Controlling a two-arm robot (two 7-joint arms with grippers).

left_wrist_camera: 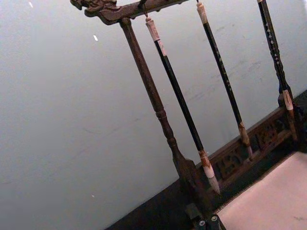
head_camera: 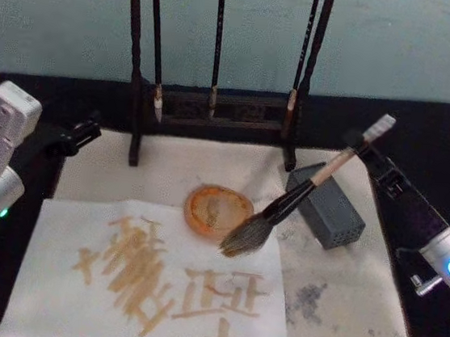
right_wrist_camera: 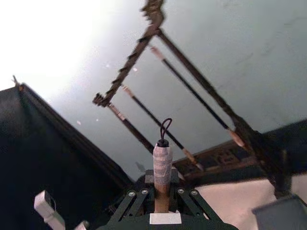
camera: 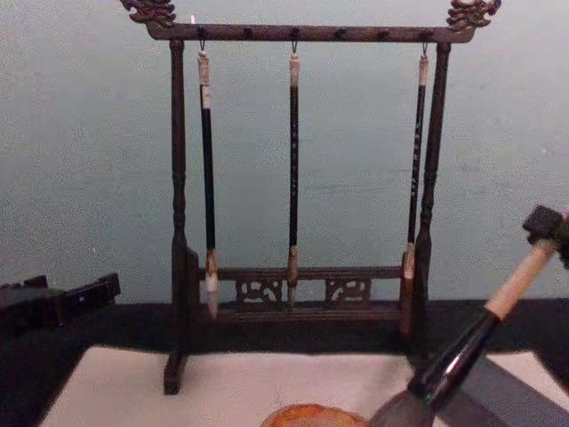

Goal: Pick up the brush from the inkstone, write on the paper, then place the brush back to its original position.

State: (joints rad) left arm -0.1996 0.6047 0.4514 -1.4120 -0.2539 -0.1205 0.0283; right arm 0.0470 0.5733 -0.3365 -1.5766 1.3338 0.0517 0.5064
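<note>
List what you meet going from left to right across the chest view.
left gripper → left hanging brush → middle hanging brush → right hanging brush → the brush, tilted → right gripper, clamped on its pale upper handle

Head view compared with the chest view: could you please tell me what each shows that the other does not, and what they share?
Head view's own: the wide off-white paper with tan strokes and the grey rectangular block. Chest view's own: the dark wooden rack's carved top bar. Shared: the thick tan-and-black brush, held tilted by the right gripper; three slim black hanging brushes; the round orange dish; the parked left gripper at the left.
</note>
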